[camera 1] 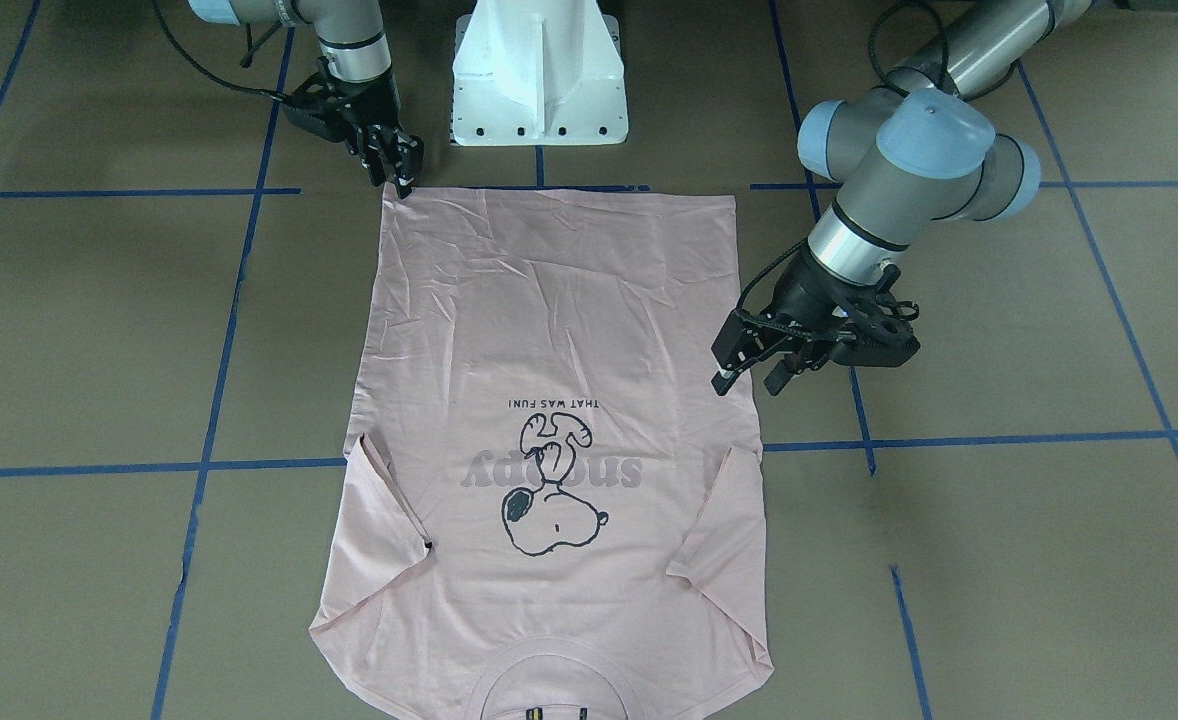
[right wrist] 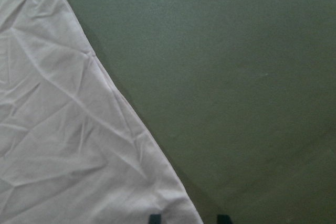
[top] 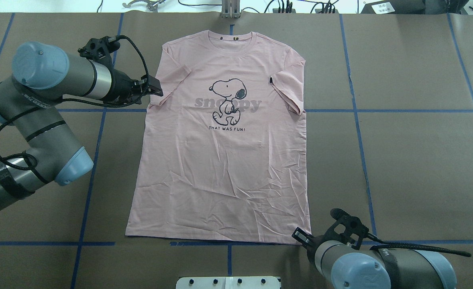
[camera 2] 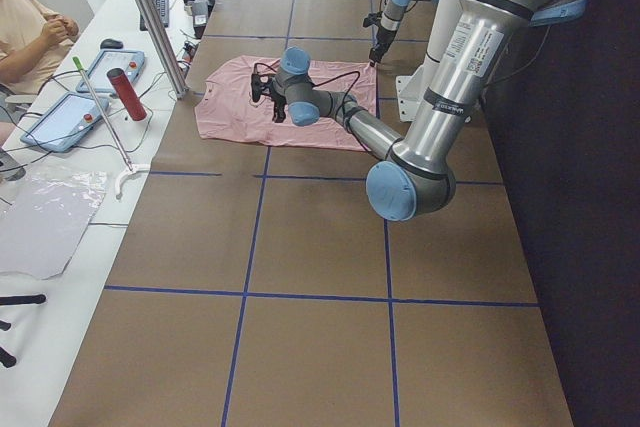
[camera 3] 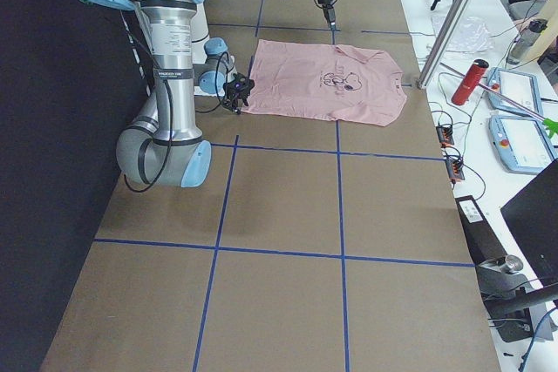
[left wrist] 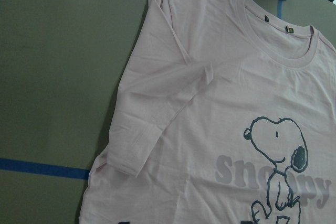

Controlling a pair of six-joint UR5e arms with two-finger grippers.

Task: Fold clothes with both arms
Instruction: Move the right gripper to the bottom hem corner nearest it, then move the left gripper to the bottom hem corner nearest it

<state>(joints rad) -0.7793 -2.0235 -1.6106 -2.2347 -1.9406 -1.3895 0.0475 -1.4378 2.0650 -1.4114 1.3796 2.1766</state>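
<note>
The pale pink T-shirt (top: 220,168) lies flat on the brown table, print side up, collar at the far edge, both sleeves folded inward. My left gripper (camera 1: 749,380) hovers open just inside the shirt's side seam, beside the sleeve (left wrist: 157,124) on that side, holding nothing. My right gripper (top: 298,236) stands at the near hem corner on the other side. In the right wrist view its fingertips (right wrist: 154,217) are apart, one over the cloth (right wrist: 63,145) and one over bare table, so it is open. No part of the shirt is lifted.
The white pedestal base (camera 1: 539,70) stands just behind the hem. Blue tape lines (top: 381,110) grid the table. Beyond the collar edge, a metal post (camera 2: 150,17), tablets and a red bottle (camera 2: 127,92) sit on a side desk, with a seated person (camera 2: 25,32).
</note>
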